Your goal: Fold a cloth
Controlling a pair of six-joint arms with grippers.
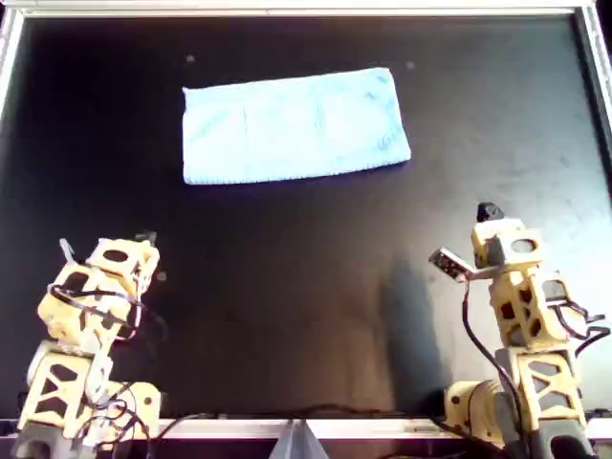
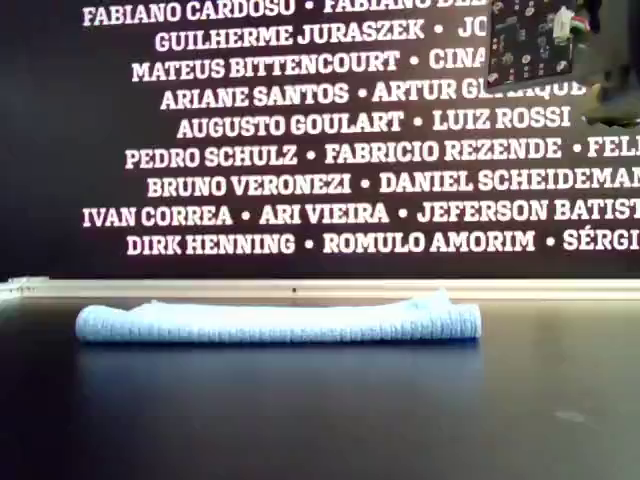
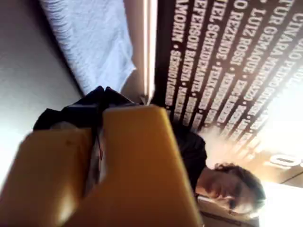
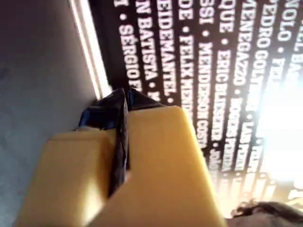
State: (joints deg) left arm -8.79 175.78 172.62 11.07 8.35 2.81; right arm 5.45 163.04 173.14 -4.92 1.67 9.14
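Observation:
The light blue cloth (image 1: 295,124) lies flat on the black table as a long rectangle, folded over, toward the far side. The exterior view shows it as a low band (image 2: 280,322). One end of it shows in the first wrist view (image 3: 90,42), ahead of my first gripper (image 3: 102,94) and well apart from it. That gripper's jaws are together and hold nothing. My second gripper (image 4: 124,101) is also shut and empty, over bare table, with no cloth in its view. The wrist views do not show which arm is which.
One yellow arm (image 1: 100,287) is pulled back at the overhead view's lower left, another (image 1: 512,277) at its lower right. A pale raised rim (image 1: 306,11) bounds the table. A black wall with white names (image 2: 330,150) stands behind the far edge.

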